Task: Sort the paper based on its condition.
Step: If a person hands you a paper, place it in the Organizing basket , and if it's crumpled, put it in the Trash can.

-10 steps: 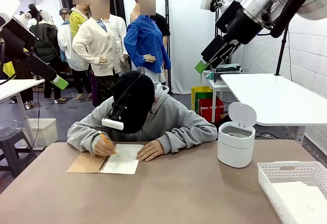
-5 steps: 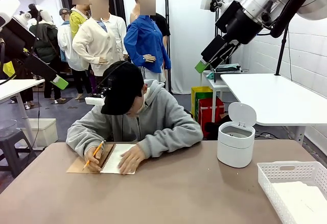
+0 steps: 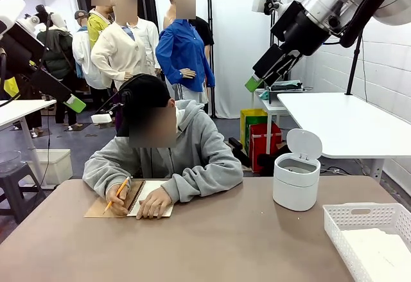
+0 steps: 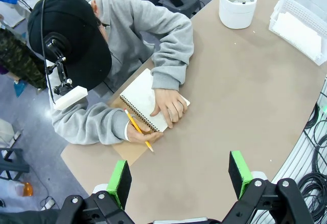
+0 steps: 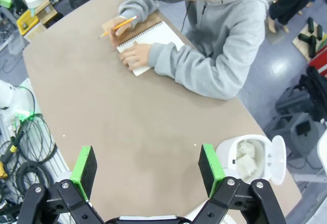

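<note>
Left gripper point(image 4: 179, 175) hangs high over the left end of the table point(image 3: 225, 250), its fingers spread wide with nothing between them. Below it, a person's one hand point(image 3: 117, 203) holds a pencil point(image 3: 119, 191) at a notebook point(image 4: 139, 95); the other hand point(image 3: 154, 202) lies flat on the page. Right gripper point(image 5: 147, 169) hangs high to the right of the person, likewise spread and empty. Well below it a white bin point(image 3: 295, 185) stands with its lid up, crumpled paper wads point(image 5: 247, 155) inside. At the far right a white basket point(image 3: 359, 219) holds smooth paper sheets point(image 3: 379, 253), well apart from both grippers.
</note>
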`<state>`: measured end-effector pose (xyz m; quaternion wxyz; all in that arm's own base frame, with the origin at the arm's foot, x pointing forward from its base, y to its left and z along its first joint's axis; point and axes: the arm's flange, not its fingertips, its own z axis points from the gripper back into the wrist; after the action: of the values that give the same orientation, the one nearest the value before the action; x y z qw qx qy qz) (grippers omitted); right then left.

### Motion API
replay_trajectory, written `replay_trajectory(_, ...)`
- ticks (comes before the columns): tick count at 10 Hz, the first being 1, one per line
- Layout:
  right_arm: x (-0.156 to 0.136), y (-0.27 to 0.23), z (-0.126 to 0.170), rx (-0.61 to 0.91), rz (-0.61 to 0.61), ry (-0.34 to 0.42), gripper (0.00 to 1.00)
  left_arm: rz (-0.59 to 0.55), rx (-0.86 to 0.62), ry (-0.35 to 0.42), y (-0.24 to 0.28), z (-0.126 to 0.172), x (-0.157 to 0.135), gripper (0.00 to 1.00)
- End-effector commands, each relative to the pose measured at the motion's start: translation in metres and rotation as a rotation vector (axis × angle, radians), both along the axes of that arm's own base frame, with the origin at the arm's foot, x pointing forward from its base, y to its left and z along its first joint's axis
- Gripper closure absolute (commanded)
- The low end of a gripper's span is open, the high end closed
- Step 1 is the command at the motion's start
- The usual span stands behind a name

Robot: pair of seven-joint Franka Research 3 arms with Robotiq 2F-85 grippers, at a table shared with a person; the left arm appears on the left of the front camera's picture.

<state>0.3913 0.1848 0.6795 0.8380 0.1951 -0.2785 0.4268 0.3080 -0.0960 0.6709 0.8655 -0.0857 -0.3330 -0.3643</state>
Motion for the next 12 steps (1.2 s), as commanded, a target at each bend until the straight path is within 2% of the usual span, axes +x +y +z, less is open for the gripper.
replay_trajectory(1,-0.0014,0.0005,-0.001,0.007,0.001,0.004,0.0,-0.003,-0.006,0.001,0.0011,0.0002,0.0001,0.0)
replay_trajectory(12,-0.0014,0.0005,-0.001,0.007,0.001,0.004,0.0,-0.003,-0.006,0.001,0.0011,0.0002,0.0001,0.0)
